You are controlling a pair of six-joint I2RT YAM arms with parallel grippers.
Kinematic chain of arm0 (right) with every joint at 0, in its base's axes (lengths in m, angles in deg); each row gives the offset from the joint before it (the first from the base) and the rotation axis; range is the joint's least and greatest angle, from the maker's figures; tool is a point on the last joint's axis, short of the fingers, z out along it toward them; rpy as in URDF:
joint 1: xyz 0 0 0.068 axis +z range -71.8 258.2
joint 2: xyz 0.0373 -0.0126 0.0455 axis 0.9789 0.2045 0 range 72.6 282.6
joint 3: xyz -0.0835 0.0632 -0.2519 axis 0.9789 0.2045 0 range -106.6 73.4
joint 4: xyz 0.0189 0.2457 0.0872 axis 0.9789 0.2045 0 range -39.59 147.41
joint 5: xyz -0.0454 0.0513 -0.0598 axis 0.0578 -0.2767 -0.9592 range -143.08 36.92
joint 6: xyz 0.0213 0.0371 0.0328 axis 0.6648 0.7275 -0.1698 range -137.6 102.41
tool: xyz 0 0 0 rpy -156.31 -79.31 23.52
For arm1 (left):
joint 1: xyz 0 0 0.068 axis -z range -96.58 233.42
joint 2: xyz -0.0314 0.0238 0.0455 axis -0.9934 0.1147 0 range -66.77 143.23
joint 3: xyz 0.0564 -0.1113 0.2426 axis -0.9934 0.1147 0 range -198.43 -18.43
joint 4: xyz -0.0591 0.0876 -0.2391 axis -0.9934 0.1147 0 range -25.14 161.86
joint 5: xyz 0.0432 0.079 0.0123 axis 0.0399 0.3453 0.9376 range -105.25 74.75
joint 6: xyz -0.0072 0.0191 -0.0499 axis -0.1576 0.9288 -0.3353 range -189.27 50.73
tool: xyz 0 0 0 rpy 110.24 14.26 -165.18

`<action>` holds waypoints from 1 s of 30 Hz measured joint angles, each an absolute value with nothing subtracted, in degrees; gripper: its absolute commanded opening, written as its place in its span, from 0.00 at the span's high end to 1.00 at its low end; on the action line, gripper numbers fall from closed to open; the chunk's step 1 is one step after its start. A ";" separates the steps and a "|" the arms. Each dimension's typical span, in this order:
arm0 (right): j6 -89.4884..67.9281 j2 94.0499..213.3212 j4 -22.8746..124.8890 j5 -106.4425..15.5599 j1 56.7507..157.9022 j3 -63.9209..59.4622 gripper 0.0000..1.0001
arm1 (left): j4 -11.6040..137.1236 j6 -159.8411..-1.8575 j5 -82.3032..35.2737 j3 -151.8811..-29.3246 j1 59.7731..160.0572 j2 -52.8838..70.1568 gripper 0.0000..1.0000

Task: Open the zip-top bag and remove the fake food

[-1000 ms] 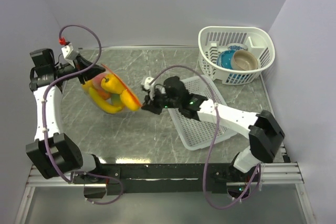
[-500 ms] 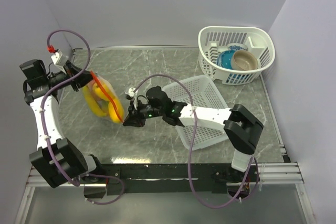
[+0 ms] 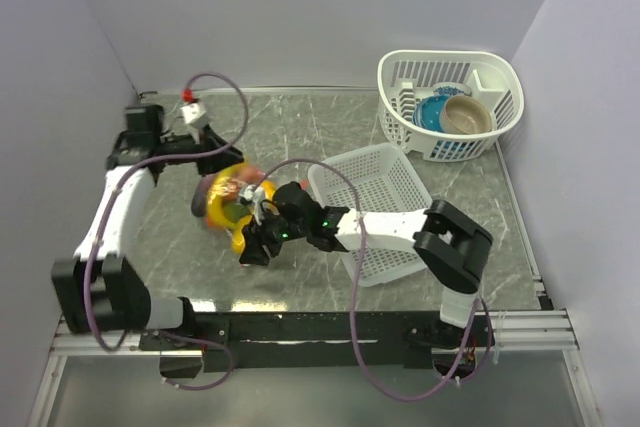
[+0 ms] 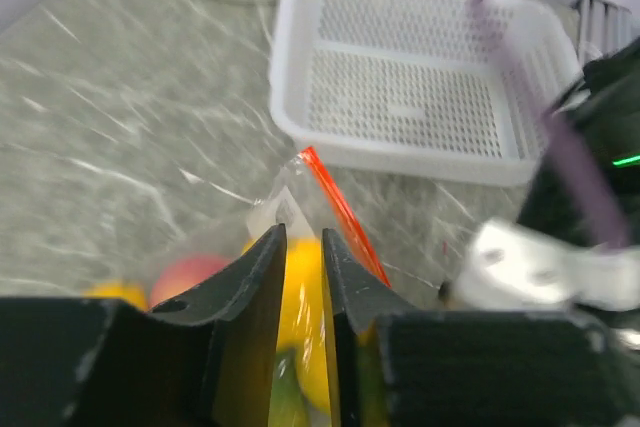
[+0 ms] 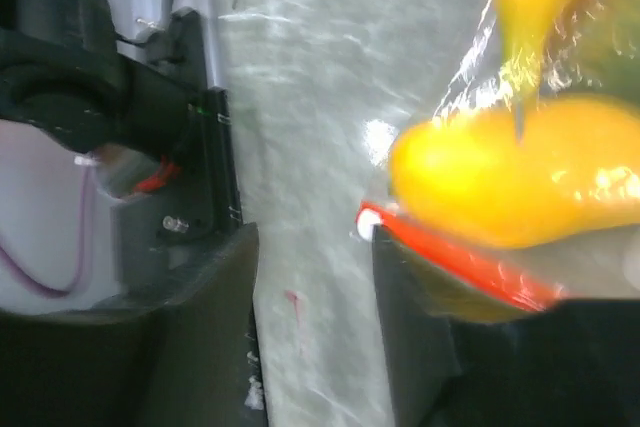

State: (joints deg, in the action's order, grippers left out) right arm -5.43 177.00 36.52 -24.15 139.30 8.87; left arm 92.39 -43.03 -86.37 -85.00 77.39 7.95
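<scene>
Obs: zip-top bag [image 3: 228, 209] holding fake food [image 3: 214, 210], 9 o'clock of mesh basket [image 3: 385, 182]. left gripper [image 4: 304, 247] slightly parted at bag's 11 o'clock; right gripper [image 5: 312, 237] wide apart, 5 o'clock.

The right tool [image 5: 310, 247] shows its two dark fingers [image 5: 190, 347] parted, with grey marbled counter [image 5: 300, 97] showing in the gap; the red-orange strip of the zip-top bag [image 5: 455, 259] ends just at the tip of the right-hand finger; behind the clear film sits yellow fake food [image 5: 500, 172] (glossy, blurred); at the left edge, a black machine part [image 5: 90, 97] with a purple cable [image 5: 40, 272].
</scene>
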 measured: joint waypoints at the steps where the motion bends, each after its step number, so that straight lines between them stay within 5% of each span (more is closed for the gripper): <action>1: -5.58 175.54 37.33 -25.79 139.30 9.86 0.00 | 92.24 -43.03 -84.88 -85.00 79.19 10.68 0.75; 10: -7.55 159.58 42.49 -45.71 139.30 16.43 0.00 | 92.90 -43.69 -78.41 -88.08 82.27 25.43 0.68; 22: -7.73 168.24 51.19 -61.77 139.37 15.21 0.03 | 96.70 -36.54 -77.27 -90.31 70.51 25.87 0.57; 30: -6.46 166.62 51.32 -65.66 140.66 19.45 0.10 | 95.69 -33.44 -75.09 -85.85 70.68 29.98 0.61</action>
